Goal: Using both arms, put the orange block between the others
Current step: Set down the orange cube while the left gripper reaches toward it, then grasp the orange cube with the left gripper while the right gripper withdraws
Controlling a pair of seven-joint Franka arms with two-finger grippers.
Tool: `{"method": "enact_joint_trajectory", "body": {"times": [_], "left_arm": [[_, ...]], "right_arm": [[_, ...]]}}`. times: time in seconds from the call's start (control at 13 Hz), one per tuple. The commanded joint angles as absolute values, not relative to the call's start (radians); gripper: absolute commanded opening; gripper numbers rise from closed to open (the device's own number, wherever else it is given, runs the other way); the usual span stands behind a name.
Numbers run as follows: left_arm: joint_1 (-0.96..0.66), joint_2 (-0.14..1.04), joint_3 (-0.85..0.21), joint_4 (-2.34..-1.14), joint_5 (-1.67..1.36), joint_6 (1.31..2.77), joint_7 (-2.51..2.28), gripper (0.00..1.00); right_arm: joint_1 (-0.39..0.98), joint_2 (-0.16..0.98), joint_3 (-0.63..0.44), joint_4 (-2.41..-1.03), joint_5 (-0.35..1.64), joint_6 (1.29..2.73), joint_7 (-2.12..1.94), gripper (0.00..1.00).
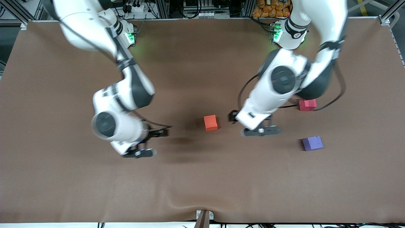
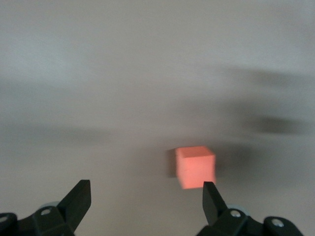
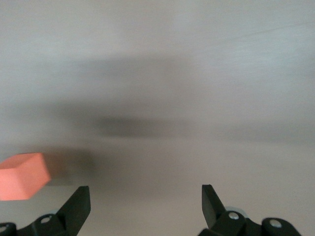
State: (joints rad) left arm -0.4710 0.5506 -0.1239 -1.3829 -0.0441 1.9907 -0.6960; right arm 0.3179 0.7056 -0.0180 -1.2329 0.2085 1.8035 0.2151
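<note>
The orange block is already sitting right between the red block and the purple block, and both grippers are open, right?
Not quite. The front view shows the orange block off by itself, toward the right arm's end from the red block and the purple block, not between them. The left gripper and right gripper are indeed open.

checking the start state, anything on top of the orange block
Nothing lies on the orange block; its top face is bare. The open left gripper hangs beside it, not over it. The face resting on the table is hidden.
</note>
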Motion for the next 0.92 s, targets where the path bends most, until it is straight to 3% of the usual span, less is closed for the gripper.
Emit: {"method": "enact_joint_trajectory", "body": {"times": [0.0,0.38,0.85], "left_arm": [[-0.538,0.653,-0.109,-1.327,-0.057,2.043,-0.765,1.00],[-0.620,0.771,-0.107,-1.333,-0.046,2.174,-0.764,1.00],[-0.635,0.859,-0.107,-1.342,0.011,2.174,-0.768,1.00]], "right_arm": [[0.217,0.687,0.002,-1.288,0.174,1.796,0.122,1.00],[0.071,0.617,0.002,-1.386,0.133,1.818,-0.046,1.00],[0.006,0.350,-0.008,-1.572,0.035,1.859,-0.084,1.00]]}}
